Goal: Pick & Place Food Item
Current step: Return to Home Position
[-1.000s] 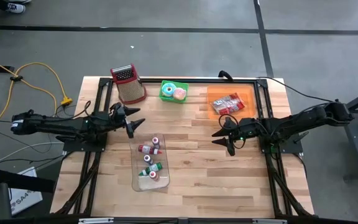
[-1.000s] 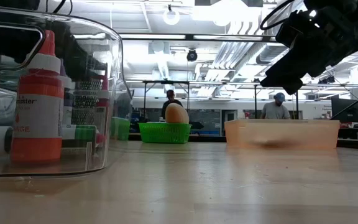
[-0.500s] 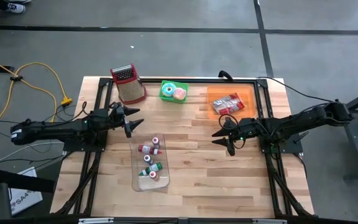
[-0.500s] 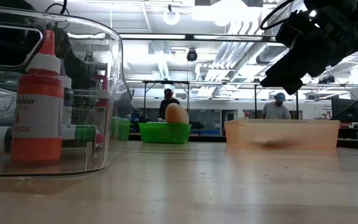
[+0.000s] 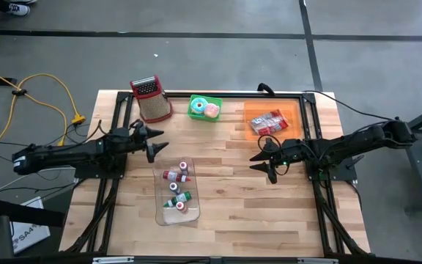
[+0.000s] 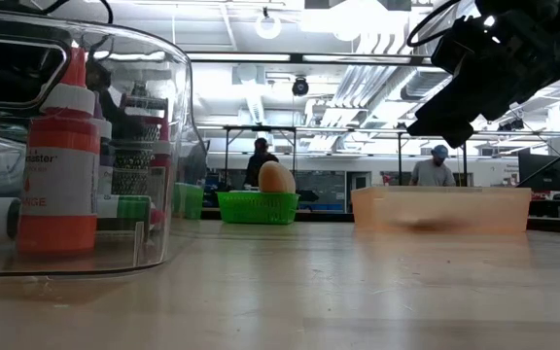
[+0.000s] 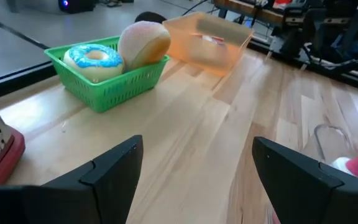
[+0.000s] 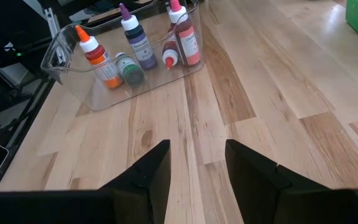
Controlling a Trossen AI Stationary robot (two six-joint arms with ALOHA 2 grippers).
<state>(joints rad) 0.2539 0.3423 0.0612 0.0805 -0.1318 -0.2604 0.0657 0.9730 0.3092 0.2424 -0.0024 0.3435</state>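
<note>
A green basket at the table's far edge holds a blue-iced donut and a pale bun. To its right, an orange tray holds a red packet. My left gripper hovers open above the wood at the table's left, pointing toward the basket but well short of it; nothing is between its fingers. My right gripper hangs open over the table's middle right, near the tray, with nothing in it.
A clear bin of small coloured bottles lies at the middle near side, between the two arms. A metal grater with a red top stands at the far left. Bare wood lies between the grippers and the basket.
My left arm has swung about: its rear has gone toward the near edge, and its gripper now points more toward the far edge and the green basket, a little lower than before. Its fingers stay open.
</note>
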